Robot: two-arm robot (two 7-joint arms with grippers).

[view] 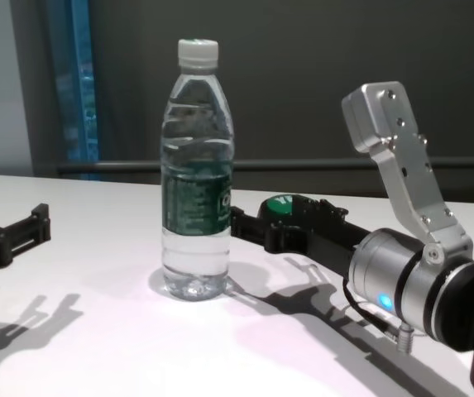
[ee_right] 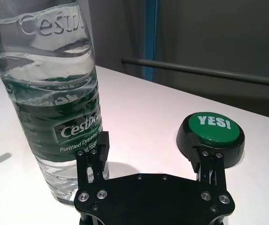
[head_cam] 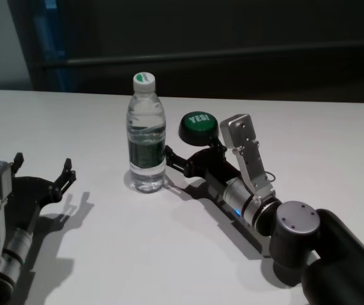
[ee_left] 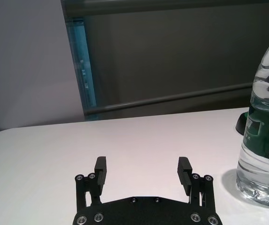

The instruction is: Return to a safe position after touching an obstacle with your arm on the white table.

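Head view: tall clear ribbed plastic water bottle (head_cam: 147,135), white screw cap, dark green label band, standing upright on glossy white tabletop (head_cam: 169,254). Right gripper (head_cam: 194,154) just beside bottle on its right, black fingers spread apart, one fingertip at bottle's side; contact cannot be confirmed. Round green button (head_cam: 199,126) on black base just behind that gripper. Left gripper (head_cam: 44,170) well left of bottle, fingers released, holding nothing.

Chest view: bottle (view: 197,174) upright, water-filled, faint shadow at base. Right gripper (view: 265,225) low over tabletop (view: 96,347) beside bottle; brushed-metal bracket above wrist.

Left wrist view: left gripper (ee_left: 143,172) with fingers wide apart, ridged pads; bottle (ee_left: 265,126) off to one side, apart.

Right wrist view: right gripper (ee_right: 150,152) open, one finger close against bottle (ee_right: 54,93), other next to button (ee_right: 213,131) marked "YES!".
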